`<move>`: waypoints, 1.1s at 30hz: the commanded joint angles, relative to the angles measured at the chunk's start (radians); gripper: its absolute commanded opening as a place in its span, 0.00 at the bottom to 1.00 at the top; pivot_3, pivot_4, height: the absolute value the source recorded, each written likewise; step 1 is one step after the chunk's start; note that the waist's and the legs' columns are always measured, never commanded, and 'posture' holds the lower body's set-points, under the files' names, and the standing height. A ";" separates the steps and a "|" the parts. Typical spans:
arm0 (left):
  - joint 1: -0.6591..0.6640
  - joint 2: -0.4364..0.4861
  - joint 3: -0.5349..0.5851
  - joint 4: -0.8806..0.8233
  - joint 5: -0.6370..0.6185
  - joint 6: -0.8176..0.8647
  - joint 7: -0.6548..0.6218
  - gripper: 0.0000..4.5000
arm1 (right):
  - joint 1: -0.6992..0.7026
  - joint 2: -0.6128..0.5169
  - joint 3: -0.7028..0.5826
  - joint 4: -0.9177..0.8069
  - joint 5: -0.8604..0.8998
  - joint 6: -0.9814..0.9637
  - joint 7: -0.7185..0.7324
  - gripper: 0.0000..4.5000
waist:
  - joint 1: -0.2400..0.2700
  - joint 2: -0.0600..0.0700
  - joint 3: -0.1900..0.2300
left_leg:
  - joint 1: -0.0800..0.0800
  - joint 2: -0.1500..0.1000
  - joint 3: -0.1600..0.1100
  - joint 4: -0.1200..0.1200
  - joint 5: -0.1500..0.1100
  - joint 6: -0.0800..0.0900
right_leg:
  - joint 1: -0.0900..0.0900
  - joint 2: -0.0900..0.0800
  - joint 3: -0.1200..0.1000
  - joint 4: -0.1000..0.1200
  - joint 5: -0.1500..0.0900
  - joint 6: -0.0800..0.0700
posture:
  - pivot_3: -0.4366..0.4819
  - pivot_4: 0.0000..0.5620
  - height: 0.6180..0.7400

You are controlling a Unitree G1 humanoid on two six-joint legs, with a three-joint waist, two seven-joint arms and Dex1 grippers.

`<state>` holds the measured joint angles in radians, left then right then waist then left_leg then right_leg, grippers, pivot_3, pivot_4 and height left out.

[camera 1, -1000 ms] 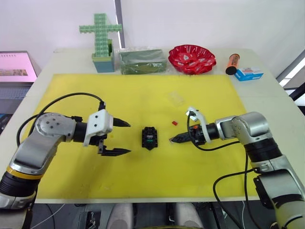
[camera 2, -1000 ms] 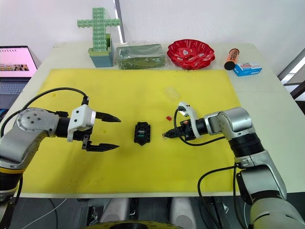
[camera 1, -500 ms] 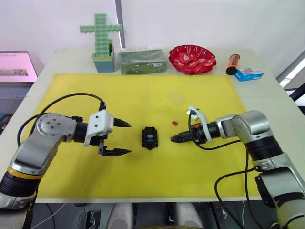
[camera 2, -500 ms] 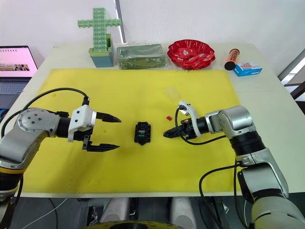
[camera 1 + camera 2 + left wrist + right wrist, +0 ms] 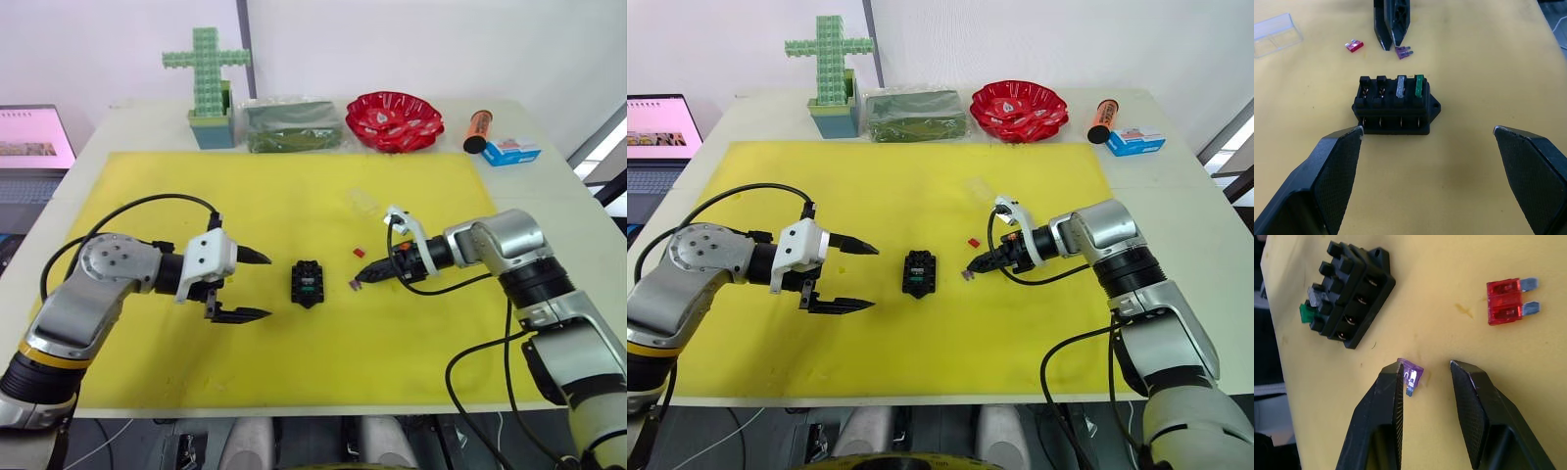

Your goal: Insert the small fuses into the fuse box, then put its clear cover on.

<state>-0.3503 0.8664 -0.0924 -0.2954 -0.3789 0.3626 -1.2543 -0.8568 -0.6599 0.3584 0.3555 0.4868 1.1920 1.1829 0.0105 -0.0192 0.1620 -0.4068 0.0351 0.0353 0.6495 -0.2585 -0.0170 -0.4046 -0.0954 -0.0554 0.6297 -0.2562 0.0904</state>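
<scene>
1. Fuse box [image 5: 1396,105] sits mid-mat between the arms; grey and green fuses seated, two slots empty.
2. Cover [image 5: 1276,33] lies apart, unfitted.
3. Left jaws [image 5: 253,285] spread, empty.
4. Right jaws [image 5: 1425,374] slightly spread around the purple fuse [image 5: 1411,373].
5. Red fuse [image 5: 1506,301] lies loose.

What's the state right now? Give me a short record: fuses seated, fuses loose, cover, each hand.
seated: grey fuse and green fuse in the fuse box; two slots empty
loose: red fuse and purple fuse on the yellow mat
cover: clear cover lying on the mat, off the box
left hand: open, empty, beside the box
right hand: open, straddling the purple fuse
</scene>
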 commanded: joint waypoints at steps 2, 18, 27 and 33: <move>0.000 0.004 0.015 -0.011 0.006 -0.022 0.009 1.00 | -0.025 -0.007 0.021 -0.002 -0.011 -0.007 0.054 0.37 | -0.001 0.000 0.000 | 0.000 0.000 0.000 0.000 0.000 0.000 | 0.000 0.000 0.000 0.000 0.000 0.000 | 0.48 0.27 1.00; 0.033 0.010 0.020 -0.020 0.005 -0.040 0.024 1.00 | -0.065 0.024 0.059 0.048 -0.064 -0.034 0.124 0.37 | -0.001 0.000 0.000 | 0.000 0.000 0.000 0.000 0.000 0.000 | 0.000 0.000 0.000 0.000 0.000 0.000 | 0.48 0.27 1.00; 0.042 0.011 0.022 -0.021 0.008 -0.047 0.028 1.00 | -0.066 0.035 0.058 0.054 -0.084 -0.040 0.132 0.00 | -0.001 0.000 0.000 | 0.000 0.000 0.000 0.000 0.000 0.000 | 0.000 0.000 0.000 0.000 0.000 0.000 | 0.48 0.27 1.00; 0.038 0.010 0.023 -0.015 0.011 -0.050 0.027 1.00 | -0.066 0.038 0.058 0.054 -0.092 -0.041 0.136 0.00 | -0.001 0.000 0.000 | 0.000 0.000 0.000 0.000 0.000 0.000 | 0.000 0.000 0.000 0.000 0.000 0.000 | 0.48 0.27 1.00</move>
<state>-0.3090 0.8669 -0.0922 -0.2943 -0.3709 0.3312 -1.2318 -0.9045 -0.6255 0.4209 0.4160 0.3965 1.1545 1.3122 0.0097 -0.0191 0.1620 -0.4068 0.0351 0.0355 0.6492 -0.2585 -0.0171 -0.4050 -0.0953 -0.0555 0.6298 -0.2562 0.0904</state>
